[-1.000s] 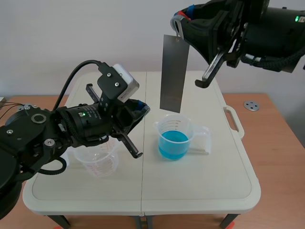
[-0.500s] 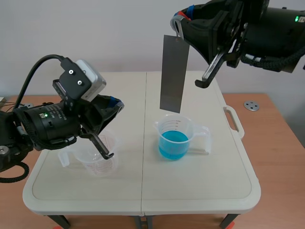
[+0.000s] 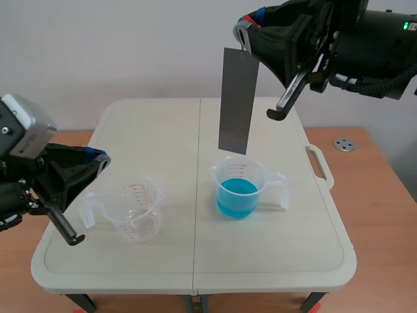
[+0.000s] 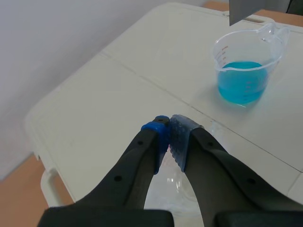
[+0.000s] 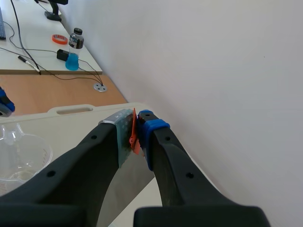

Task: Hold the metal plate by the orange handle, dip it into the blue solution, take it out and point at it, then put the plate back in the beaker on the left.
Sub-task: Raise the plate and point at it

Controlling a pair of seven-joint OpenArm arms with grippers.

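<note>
— Is the way down into the empty jug point(image 3: 135, 210) free?
— Yes, it's open above. The left gripper point(image 4: 169, 130) sits off its handle side. The plate point(image 3: 237, 98) hangs over the blue jug point(image 3: 238, 189).

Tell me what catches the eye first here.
A long grey metal plate hangs high above the table, pinched by its orange handle in the right gripper, its lower end above the beaker of blue solution. Low at the table's left side, the left gripper is shut on nothing, near the empty clear beaker.
</note>
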